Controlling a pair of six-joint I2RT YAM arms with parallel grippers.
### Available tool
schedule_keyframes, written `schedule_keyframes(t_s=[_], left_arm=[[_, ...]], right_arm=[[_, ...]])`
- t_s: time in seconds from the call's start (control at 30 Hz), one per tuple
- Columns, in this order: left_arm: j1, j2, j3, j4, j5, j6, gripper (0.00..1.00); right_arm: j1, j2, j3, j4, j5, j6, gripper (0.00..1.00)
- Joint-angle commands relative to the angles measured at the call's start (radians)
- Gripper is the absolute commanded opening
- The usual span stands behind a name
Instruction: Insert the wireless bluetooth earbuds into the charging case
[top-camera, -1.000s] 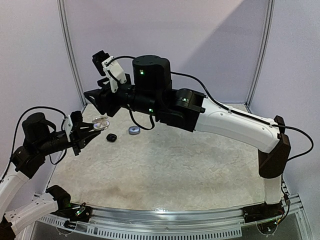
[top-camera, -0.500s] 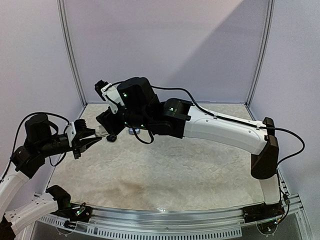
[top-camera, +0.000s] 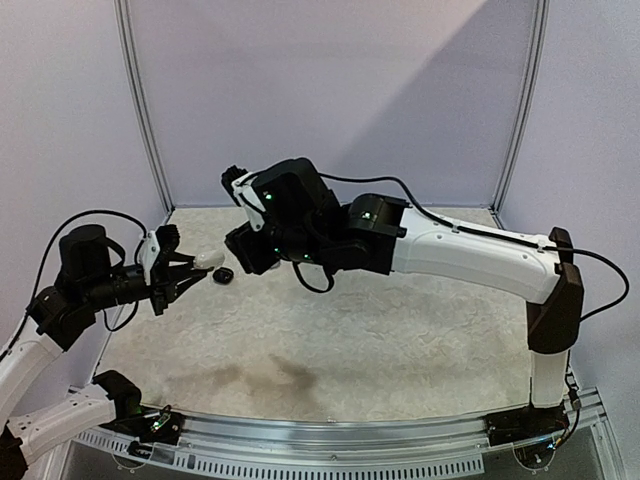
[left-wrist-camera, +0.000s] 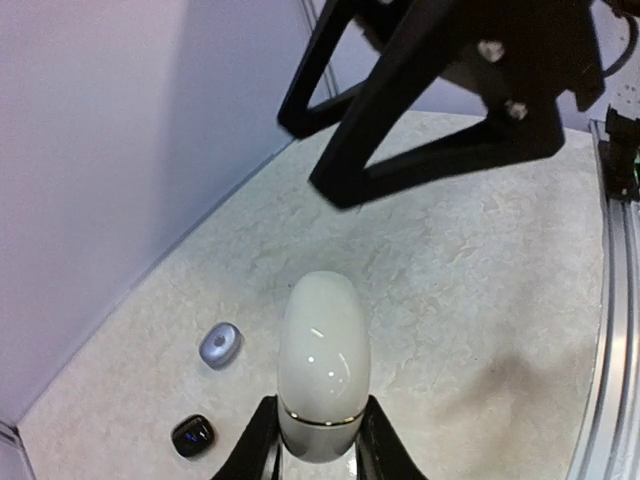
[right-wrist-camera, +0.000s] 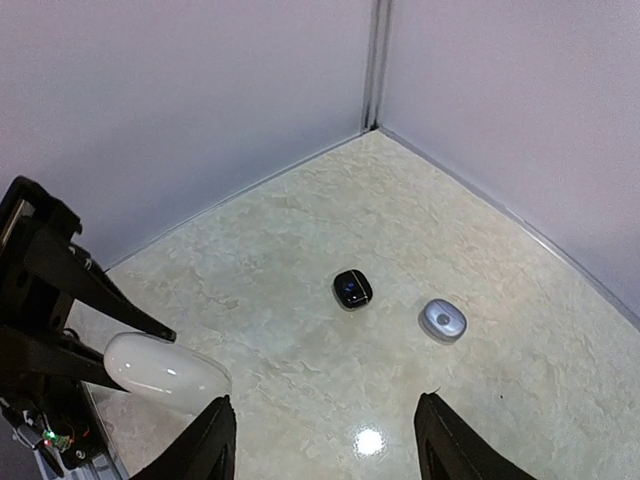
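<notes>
Over the pale marbled table (top-camera: 380, 330), the right tool (right-wrist-camera: 325, 440) hangs spread and empty, while the left tool (left-wrist-camera: 318, 445) clenches a glossy white pebble-shaped charging case (left-wrist-camera: 322, 350), lid closed, off the surface. A small black charging case and a small silvery-grey charging case lie near each other on the table.

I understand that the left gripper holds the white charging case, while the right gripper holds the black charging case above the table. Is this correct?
Not quite. The left gripper does hold the white charging case, but the right gripper holds nothing: its jaws stand open and empty, and the black charging case lies on the table. The right wrist view shows it.
</notes>
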Motion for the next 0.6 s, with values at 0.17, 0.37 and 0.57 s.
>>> schedule_keyframes(t_s=[0.17,0.37,0.57], left_arm=[[0.016,0.189,0.002,0.070,0.055,-0.568,0.00],[0.033,0.407,0.095,-0.011,0.097,-0.613,0.00],[0.063,0.744,0.307,-0.197,0.224,-0.621,0.00]], right_arm=[[-0.228,-0.189,-0.297,-0.196,0.047,0.434,0.81],[-0.339,-0.341,-0.625,-0.153,-0.023,0.597,0.99],[-0.400,-0.462,-0.832,-0.097,-0.051,0.701,0.99]])
